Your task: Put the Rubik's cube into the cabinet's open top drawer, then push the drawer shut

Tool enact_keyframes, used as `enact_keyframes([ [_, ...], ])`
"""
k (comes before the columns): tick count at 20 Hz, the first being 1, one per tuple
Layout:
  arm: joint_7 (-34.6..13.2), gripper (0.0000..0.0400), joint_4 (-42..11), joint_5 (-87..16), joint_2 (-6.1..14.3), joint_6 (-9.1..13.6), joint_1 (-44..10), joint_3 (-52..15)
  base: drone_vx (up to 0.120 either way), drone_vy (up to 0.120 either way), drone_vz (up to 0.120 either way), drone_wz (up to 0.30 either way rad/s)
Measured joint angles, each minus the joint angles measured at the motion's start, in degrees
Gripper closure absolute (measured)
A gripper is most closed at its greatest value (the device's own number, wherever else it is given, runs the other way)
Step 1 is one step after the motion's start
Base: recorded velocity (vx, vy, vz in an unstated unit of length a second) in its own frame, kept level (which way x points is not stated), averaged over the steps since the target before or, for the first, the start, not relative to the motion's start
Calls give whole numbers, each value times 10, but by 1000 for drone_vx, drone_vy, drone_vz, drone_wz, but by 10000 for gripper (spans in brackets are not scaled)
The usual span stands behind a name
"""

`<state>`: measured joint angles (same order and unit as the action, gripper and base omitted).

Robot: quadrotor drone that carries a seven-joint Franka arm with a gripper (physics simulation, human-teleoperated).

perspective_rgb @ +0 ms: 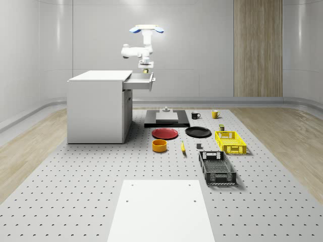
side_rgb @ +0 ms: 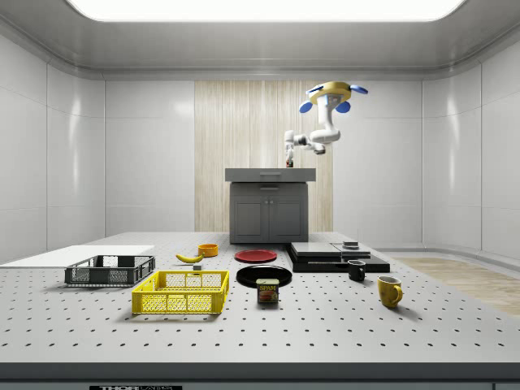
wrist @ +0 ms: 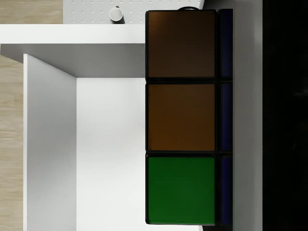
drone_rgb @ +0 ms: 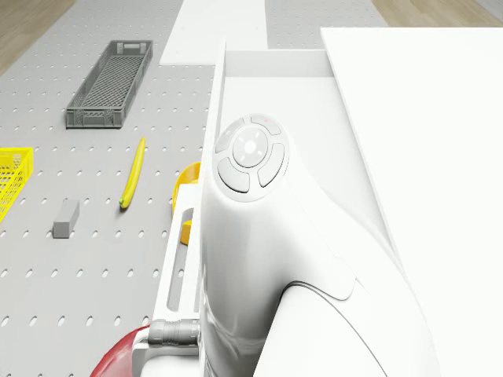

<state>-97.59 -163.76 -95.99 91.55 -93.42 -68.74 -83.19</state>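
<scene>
Rubik's cube (wrist: 180, 118) seen close at wrist, clamped in gripper (perspective_rgb: 146, 70), held over open drawer (perspective_rgb: 140, 82) floor. Drone (perspective_rgb: 146, 29) hovering at cube's 12 o'clock. Cube judged light, rigid, smooth-faced; flat opposite faces best gripped.

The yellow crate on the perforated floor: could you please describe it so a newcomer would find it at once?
Start at the white cabinet and look across the floor toward the whole-scene view's right, past the black plate. The yellow crate sits there, just beyond the dark grey crate. Both are mesh-walled, but this one is bright yellow.
</scene>
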Motion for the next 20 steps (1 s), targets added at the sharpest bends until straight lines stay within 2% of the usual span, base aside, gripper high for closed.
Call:
enact_keyframes([
  [6, 0, 75, 0, 0, 0, 0, 0, 0, 0, -113, 0, 0],
  [11, -1, 75, 2, -18, 1, -7, -2, 19, 0, 0, 0, 0],
  [20, -3, 75, 17, -88, 0, -30, -14, 93, 0, 0, 0, 0],
])
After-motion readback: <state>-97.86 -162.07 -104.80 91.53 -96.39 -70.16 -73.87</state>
